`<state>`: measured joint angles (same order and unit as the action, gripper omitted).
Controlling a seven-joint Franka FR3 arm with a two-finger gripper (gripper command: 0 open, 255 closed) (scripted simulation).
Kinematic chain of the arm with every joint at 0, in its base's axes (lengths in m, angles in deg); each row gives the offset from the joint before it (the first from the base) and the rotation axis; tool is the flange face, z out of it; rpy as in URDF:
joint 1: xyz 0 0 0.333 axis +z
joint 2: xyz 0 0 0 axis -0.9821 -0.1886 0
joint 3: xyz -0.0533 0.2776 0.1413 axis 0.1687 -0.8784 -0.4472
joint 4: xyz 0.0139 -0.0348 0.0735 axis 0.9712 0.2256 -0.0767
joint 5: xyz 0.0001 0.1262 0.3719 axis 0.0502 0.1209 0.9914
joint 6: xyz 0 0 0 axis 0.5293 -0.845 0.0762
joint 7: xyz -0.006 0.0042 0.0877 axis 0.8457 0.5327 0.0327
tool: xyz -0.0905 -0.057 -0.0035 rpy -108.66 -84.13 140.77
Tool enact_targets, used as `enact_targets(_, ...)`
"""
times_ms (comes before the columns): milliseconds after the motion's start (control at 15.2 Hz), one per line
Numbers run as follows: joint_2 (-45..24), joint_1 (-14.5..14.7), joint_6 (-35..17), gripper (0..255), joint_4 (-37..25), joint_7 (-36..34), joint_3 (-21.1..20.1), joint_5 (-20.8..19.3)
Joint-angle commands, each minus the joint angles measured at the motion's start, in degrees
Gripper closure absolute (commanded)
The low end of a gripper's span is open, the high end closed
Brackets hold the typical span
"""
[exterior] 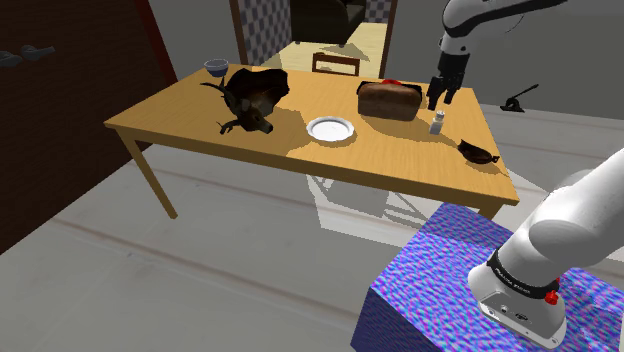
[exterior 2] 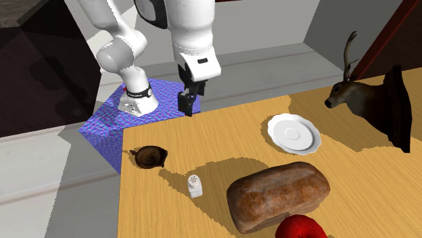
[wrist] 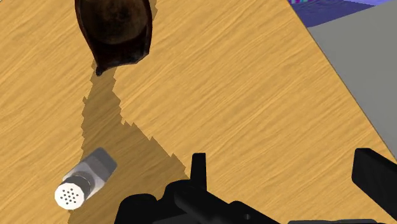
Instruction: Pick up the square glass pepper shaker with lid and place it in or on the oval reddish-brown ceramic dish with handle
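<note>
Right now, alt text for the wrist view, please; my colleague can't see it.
The open gripper hangs empty above the wooden table. A shaker with a white perforated lid stands beside it, untouched, and a dark brown dish lies farther off.

Upright white-lidded shaker [exterior 2: 195, 184] near dark brown handled dish [exterior 2: 149, 157]

The table [exterior: 400, 165] is rendered in honey-yellow with a streaked wood grain. The pepper shaker [wrist: 84, 180] is shown with a grey body and a white lid dotted with small dark holes. The dish [wrist: 116, 28] is coloured dark reddish-brown. The loaf [exterior 2: 277, 195] is mottled brown and the plate [exterior 2: 293, 133] plain white. The arm [exterior 2: 193, 34] is drawn white and the gripper [exterior 2: 190, 108] black. The stand [exterior: 440, 290] is patterned in blotched blue and violet.
</note>
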<state>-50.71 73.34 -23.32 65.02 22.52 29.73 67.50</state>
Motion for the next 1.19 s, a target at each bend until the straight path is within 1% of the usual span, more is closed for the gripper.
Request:
enact_targets(0, -4.3, -0.4, -1.5, 0, -2.3, 2.3, 1.6, 0.7)
enact_targets(264, -13.0, -1.9, -2.8, 0, -8.3, 7.0, 4.2, 3.2)
enact_targets(462, -19.8, -3.7, -3.2, 0, -13.5, 10.5, 5.6, 5.6)
enact_targets(660, -26.7, -6.1, -3.1, 0, -19.4, 13.7, 6.2, 8.2)
enact_targets(924, -36.1, -10.3, -1.8, 0, -28.7, 17.3, 6.3, 11.5)
enact_targets(990, -37.0, -10.8, -1.7, 0, -29.6, 17.6, 6.2, 11.8)
enact_targets(1122, -37.2, -10.8, -3.1, 0, -28.4, 17.7, 6.1, 11.9)
